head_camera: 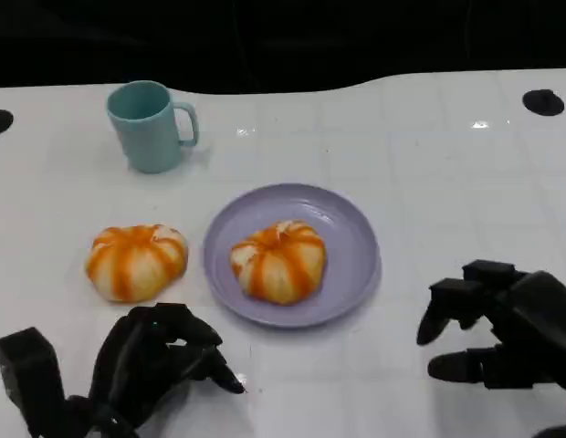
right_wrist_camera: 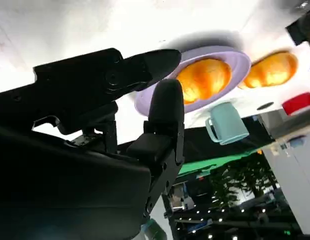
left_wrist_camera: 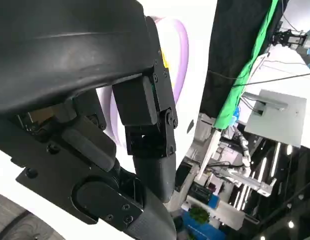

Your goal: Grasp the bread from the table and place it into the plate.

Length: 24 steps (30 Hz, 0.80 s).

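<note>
Hovering at the near edge of the white table point(head_camera: 447, 182), left hand point(head_camera: 160, 360) has fingers curled inward, nothing in them. Right hand point(head_camera: 502, 333) sits at the near right, fingers apart and bent, holding nothing. Just beyond the left hand: one bread point(head_camera: 136, 261), orange-striped, round, lying on the bare table, just beside the plate point(head_camera: 356, 246) on its left. Plate is lilac, mid-table, between the two hands and a little farther out. Second bread point(head_camera: 279, 260) lies inside it, slightly left of centre. Farthest back, left: teal mug point(head_camera: 148, 125), upright, handle turned right, well apart from the plate.
</note>
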Motion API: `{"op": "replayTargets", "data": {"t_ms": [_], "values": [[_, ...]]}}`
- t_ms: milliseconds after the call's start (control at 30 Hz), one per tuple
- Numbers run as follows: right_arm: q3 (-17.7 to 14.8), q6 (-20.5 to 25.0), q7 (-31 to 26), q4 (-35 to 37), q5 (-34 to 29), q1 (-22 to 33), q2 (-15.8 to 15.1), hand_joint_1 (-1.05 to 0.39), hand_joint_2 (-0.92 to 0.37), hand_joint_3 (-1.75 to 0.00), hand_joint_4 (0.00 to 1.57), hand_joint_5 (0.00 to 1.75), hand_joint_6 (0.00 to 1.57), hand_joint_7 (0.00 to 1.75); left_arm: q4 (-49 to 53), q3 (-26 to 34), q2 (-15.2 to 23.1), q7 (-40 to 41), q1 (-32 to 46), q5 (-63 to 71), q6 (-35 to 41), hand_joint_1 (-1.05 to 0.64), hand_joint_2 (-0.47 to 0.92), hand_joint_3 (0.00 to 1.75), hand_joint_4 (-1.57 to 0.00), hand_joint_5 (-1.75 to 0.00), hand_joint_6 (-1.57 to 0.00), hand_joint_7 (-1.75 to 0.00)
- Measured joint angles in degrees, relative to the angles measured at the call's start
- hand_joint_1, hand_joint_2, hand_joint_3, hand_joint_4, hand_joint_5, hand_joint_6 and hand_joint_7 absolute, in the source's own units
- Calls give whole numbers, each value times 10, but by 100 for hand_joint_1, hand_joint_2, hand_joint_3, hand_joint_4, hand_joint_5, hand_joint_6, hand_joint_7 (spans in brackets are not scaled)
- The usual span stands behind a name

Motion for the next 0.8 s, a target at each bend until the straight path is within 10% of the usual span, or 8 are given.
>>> {"op": "replayTargets", "data": {"t_ms": [800], "values": [[-21,-38,-28,46,-14,48,25,-41,-92,0,75,175,61,164,0,2,8,-4,0,-1,4,-105,68,0,-157,-60,-157,-32]]}}
